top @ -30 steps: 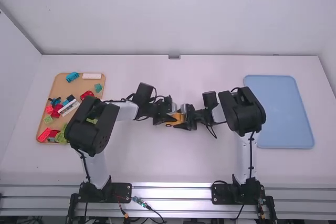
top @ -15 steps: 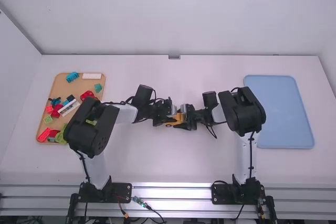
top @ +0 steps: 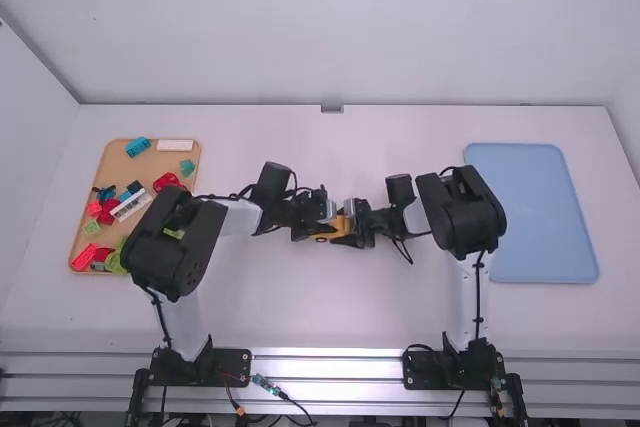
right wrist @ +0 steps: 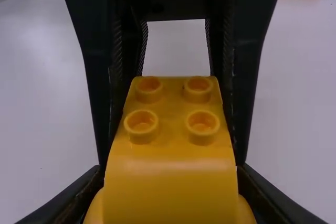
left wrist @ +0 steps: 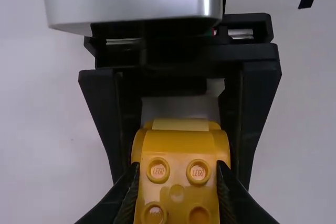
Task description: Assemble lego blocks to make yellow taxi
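Tan tray (top: 146, 167) — asst. blocks (top: 138, 147)

- A smooth white table (top: 340, 307) under soft light.
- A pale wall (top: 300, 27) behind the table's far edge.
- Another pale wall (top: 25, 157) along the table's left side.
- A small grey fitting (top: 332, 108) at the table's far edge.
- Silvery rails (top: 330, 364) along the table's near edge.

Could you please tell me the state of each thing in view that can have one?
Yellow Lego piece: held up, visible studs uncovered
Left gripper: shut on the piece
Right gripper: shut on the piece
Tan tray: loaded with Lego blocks
Blue tray: flat on the table
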Controlling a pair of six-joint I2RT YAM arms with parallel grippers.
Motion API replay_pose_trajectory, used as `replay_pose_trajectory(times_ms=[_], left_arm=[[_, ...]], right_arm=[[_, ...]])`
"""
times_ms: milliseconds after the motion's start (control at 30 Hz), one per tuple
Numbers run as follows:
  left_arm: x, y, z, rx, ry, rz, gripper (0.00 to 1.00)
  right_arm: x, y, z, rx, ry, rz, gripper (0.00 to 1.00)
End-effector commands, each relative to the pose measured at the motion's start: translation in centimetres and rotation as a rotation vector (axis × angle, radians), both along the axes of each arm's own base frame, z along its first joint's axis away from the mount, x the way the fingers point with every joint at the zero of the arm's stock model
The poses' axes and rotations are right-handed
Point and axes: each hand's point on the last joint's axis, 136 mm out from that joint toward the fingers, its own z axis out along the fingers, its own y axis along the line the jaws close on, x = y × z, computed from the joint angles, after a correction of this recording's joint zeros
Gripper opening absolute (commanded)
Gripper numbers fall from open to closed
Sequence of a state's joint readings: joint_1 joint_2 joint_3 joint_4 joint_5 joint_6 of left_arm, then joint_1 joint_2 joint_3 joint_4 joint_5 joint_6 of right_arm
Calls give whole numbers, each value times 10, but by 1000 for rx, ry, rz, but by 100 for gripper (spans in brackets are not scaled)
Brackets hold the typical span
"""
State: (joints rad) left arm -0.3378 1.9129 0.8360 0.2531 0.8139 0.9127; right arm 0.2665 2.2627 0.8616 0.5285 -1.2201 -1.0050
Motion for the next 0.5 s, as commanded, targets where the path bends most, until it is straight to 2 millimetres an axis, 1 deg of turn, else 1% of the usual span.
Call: replay_pose_trajectory(times_ms=[0, 67, 200, 233, 333, 467], left_arm=[[-22, 7, -42, 118, 94, 23, 10], [-20, 8, -42, 120, 93, 27, 12], [-21, 8, -42, 118, 94, 27, 21], [-21, 7, -42, 118, 94, 25, 27], [-21, 7, -42, 118, 94, 26, 40], [-20, 8, -41, 117, 94, 30, 44]], right_arm=[[-1, 3, -5, -7, -2, 7, 39], [1, 2, -5, -7, -1, 2, 39], [-1, 3, -5, -8, -1, 6, 39], [-1, 3, -5, -7, -1, 6, 39], [0, 2, -5, -7, -1, 2, 39], [-1, 3, -5, -7, -1, 6, 39]])
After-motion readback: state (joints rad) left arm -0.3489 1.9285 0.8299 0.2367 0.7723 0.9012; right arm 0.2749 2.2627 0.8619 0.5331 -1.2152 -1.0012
